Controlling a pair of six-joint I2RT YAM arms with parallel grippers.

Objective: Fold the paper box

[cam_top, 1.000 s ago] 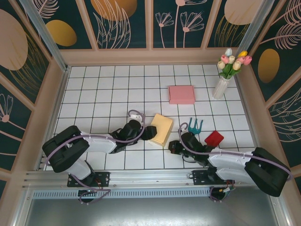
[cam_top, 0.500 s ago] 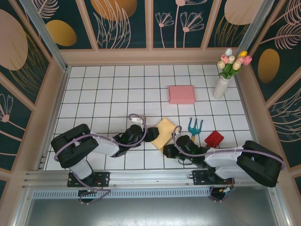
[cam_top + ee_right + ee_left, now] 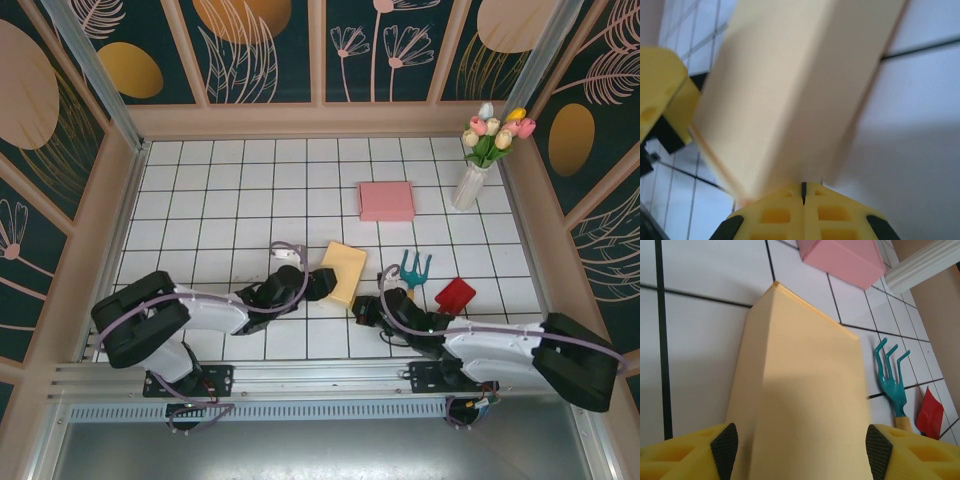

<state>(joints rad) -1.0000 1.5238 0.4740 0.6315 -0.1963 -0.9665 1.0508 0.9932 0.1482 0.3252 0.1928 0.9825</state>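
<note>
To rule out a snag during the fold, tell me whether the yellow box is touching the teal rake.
Apart. The top external view shows a plain gap between the right edge of the yellow box and the teal rake.

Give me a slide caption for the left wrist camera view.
The left fingers flank the yellow paper box, pink box and teal garden fork lying beyond on the tiled table.

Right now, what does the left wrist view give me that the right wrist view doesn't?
Left wrist alone: pink box, teal fork, red scoop, white vase base. Right wrist alone: right fingers pressed together at the box's near edge. Both: yellow paper box, tiled table, and the left fingers, which flank the box.
</note>
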